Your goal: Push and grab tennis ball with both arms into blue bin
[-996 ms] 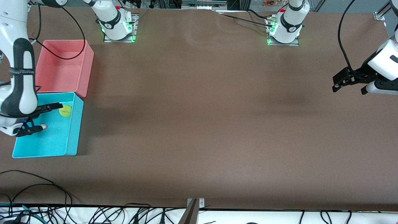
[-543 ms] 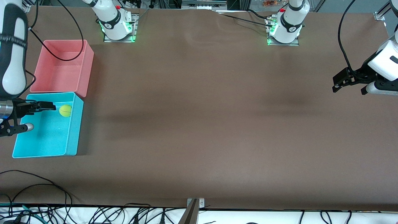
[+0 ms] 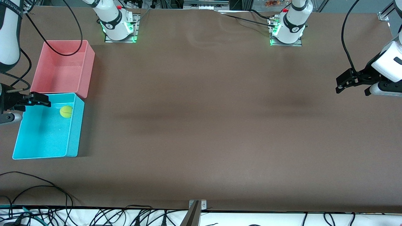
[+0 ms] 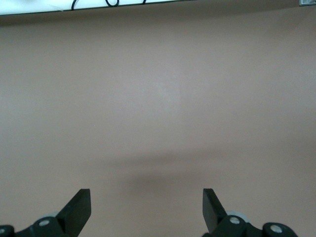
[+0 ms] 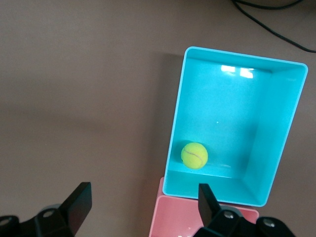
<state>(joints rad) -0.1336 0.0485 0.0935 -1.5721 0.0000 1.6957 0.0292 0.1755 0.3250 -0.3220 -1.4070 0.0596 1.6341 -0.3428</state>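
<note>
The tennis ball (image 3: 66, 111) lies inside the blue bin (image 3: 40, 138), in the corner next to the pink tub. In the right wrist view the ball (image 5: 194, 155) rests on the bin's floor (image 5: 237, 113), apart from any finger. My right gripper (image 3: 26, 110) hangs open and empty, high over the bin's rim at the right arm's end of the table; its jaws (image 5: 145, 207) stand wide. My left gripper (image 3: 353, 89) waits open in the air at the left arm's end of the table, its jaws (image 4: 146, 210) wide over bare brown tabletop.
An empty pink tub (image 3: 62, 67) stands against the blue bin, farther from the front camera. A black cable (image 3: 56, 51) droops over the pink tub. More cables (image 3: 37, 185) lie along the table's front edge. Wide brown table (image 3: 201, 125) spreads between the arms.
My right gripper has lifted out of the blue bin and drawn back toward the right arm's end. The ball has stayed in the bin. The left arm has not moved.
</note>
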